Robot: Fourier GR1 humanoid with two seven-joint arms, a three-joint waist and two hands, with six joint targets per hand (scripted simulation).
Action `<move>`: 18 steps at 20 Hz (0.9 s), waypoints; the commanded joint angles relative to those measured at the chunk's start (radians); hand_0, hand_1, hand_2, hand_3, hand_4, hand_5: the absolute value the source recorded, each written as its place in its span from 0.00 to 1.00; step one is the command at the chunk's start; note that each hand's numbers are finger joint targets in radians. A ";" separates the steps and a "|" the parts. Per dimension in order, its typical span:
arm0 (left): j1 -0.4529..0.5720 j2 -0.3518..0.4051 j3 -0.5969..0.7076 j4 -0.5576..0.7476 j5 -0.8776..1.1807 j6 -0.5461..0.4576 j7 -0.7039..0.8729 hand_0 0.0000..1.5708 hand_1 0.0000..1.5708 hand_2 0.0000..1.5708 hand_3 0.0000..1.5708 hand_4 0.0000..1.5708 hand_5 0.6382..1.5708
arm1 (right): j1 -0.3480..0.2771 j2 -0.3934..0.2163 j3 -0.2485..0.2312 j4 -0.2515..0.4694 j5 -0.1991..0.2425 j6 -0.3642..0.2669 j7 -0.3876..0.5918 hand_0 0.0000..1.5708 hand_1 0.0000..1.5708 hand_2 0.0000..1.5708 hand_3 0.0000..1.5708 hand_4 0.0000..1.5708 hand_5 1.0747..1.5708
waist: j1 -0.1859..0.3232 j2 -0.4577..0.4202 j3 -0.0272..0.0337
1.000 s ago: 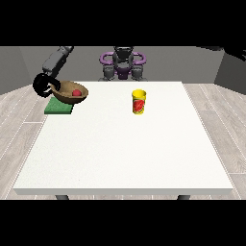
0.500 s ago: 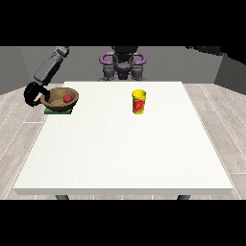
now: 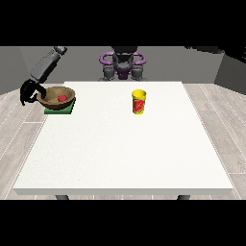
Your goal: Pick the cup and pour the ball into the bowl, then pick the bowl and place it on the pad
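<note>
Well, the brown bowl [image 3: 56,97] sits on the green pad [image 3: 59,109] over at the table's [image 3: 125,144] ten o'clock corner, with the red ball [image 3: 62,98] lying inside it. The hand at the view's left [image 3: 30,92] is just beside the bowl's outer rim, black fingers curled, though I cannot tell whether they grip the rim or hang just off it. The yellow cup [image 3: 139,102] stands upright towards twelve o'clock from the table's middle, well apart from the bowl.
</note>
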 commanded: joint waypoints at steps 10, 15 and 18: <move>0.014 0.046 -0.028 0.205 -0.021 -0.071 -0.006 0.00 0.00 0.00 0.00 0.42 0.98 | -0.026 0.056 0.102 -0.007 0.065 -0.012 0.174 1.00 1.00 1.00 0.90 0.63 0.98 | -0.038 -0.172 -0.0032; 0.016 0.020 -0.029 0.055 0.016 0.008 0.059 0.00 0.00 0.00 0.00 0.42 0.97 | -0.046 -0.018 0.016 0.111 0.005 -0.028 0.236 0.66 0.66 0.63 0.44 0.00 0.98 | -0.002 -0.121 -0.0001; 0.012 0.051 -0.014 0.083 0.024 -0.011 0.048 0.00 0.00 0.00 0.00 0.42 0.97 | -0.036 -0.004 0.025 0.087 0.016 -0.044 0.171 0.00 0.00 0.00 0.00 0.00 0.86 | -0.010 -0.112 -0.0003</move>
